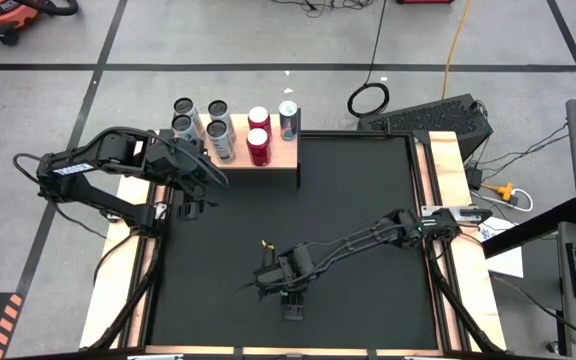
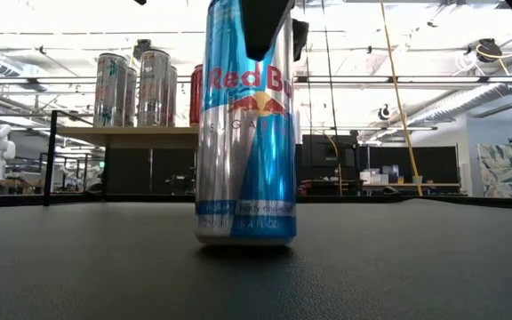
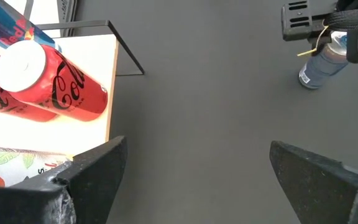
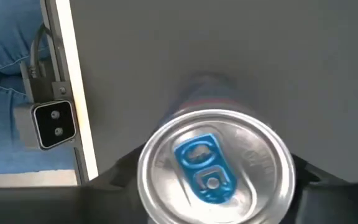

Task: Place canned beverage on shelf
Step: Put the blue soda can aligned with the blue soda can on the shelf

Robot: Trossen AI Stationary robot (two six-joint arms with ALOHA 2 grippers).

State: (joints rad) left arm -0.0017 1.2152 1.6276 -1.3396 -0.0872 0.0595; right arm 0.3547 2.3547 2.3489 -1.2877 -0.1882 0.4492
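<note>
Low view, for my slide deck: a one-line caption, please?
Right gripper comes down over a blue-and-silver can upright on the black table; more cans on the wooden shelf behind.
</note>
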